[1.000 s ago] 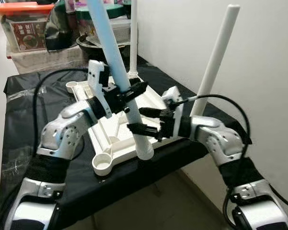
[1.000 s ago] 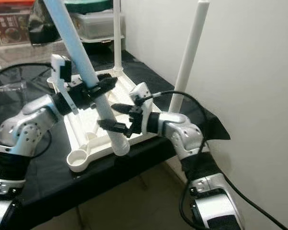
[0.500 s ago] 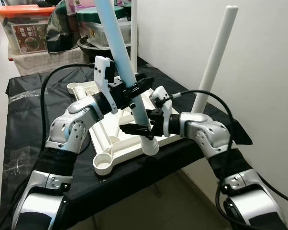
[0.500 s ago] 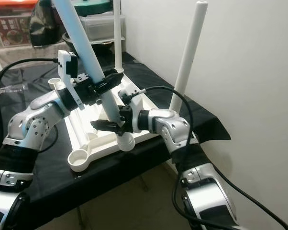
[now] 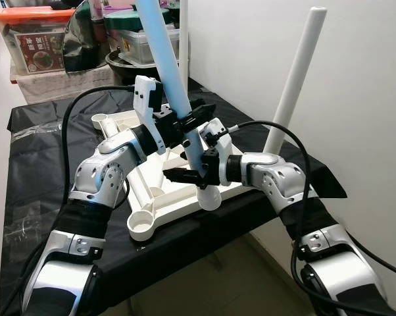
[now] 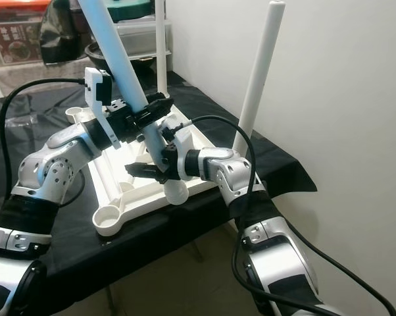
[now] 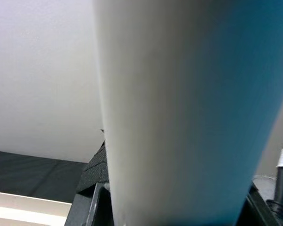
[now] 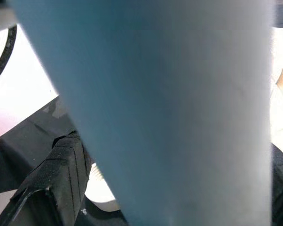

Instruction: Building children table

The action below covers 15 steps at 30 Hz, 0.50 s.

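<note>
white plastic tabletop [image 5: 160, 172], upside down, lies on a black cloth-covered table [image 5: 33, 164], with two white legs [image 5: 291, 82] standing in its sockets at 12 and 2 o'clock. a long pale blue tubular leg [image 5: 172, 79] tilts toward 11 o'clock above the near edge. the left gripper [image 5: 193, 120] clamps its middle; the right gripper [image 5: 185, 174] closes around it just above its lower end.

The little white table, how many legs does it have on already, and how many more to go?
Two white legs already stand in the upturned tabletop. The third leg is tilted, with both the left gripper and right gripper on it, its end by the middle of the near edge. The near socket sits empty, so a fourth leg looks left.
</note>
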Available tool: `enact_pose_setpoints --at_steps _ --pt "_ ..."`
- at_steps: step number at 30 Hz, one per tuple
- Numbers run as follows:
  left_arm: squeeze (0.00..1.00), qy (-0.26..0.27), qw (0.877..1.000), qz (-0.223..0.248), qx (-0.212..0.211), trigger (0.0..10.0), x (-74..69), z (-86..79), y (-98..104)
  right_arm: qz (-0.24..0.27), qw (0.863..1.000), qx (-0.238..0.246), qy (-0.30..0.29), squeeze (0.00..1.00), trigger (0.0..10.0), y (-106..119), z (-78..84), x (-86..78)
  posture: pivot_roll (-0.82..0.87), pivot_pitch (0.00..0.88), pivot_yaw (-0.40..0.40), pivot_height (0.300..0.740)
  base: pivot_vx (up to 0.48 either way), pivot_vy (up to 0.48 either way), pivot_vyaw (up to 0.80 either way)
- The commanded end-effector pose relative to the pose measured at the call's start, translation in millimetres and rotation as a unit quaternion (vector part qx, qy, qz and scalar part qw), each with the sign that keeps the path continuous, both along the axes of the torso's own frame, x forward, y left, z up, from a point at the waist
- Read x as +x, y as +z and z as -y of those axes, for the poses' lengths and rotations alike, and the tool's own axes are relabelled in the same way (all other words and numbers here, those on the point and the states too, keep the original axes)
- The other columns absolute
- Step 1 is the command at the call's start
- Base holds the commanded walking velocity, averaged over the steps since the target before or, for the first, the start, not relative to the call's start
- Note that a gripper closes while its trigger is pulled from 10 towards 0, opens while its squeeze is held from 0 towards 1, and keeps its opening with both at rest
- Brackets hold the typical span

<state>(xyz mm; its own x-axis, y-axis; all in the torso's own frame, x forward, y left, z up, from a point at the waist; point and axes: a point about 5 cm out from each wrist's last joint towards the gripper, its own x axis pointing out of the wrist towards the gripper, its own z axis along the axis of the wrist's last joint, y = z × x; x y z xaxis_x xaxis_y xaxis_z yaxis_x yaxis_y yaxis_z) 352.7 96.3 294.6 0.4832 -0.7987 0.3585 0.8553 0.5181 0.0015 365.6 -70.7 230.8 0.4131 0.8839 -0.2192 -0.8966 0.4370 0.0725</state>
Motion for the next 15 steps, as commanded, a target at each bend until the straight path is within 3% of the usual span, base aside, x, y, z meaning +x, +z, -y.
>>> enact_pose_setpoints --at_steps 1,3,4,5,6,15 --pt "0.00 -0.005 1.000 0.025 -0.011 10.0 -0.3 1.6 11.6 0.007 1.000 -0.005 0.003 0.00 10.0 3.2 -4.3 1.4 0.10 0.000 -0.027 0.740 0.000 0.000 0.00" --pt "0.00 -0.005 1.000 0.025 -0.012 10.0 0.1 1.6 11.8 0.008 1.000 -0.005 0.003 0.00 10.0 3.4 -4.6 1.7 0.10 0.000 -0.027 0.740 0.000 0.000 0.00" --pt "0.00 -0.005 1.000 0.025 -0.013 10.0 0.3 1.8 11.8 0.009 1.000 -0.004 0.003 0.00 6.9 3.6 -4.7 1.9 0.10 0.000 -0.027 0.740 0.000 0.000 0.00" --pt "0.00 -0.005 1.000 0.025 -0.013 10.0 0.3 1.8 11.8 0.009 1.000 -0.004 0.003 0.00 6.9 3.6 -4.7 1.9 0.10 0.000 -0.027 0.740 0.000 0.000 0.00" --pt "0.00 -0.006 1.000 0.025 -0.013 10.0 0.5 1.9 11.8 0.010 1.000 -0.002 0.002 0.00 0.0 3.8 -5.0 2.4 0.10 0.000 -0.028 0.740 0.000 0.000 0.00" --pt "0.00 -0.004 1.000 0.022 -0.012 10.0 1.5 2.3 9.5 0.015 1.000 0.006 0.012 0.00 0.0 6.1 -9.2 1.3 0.10 0.000 -0.026 0.740 0.000 0.000 0.00"
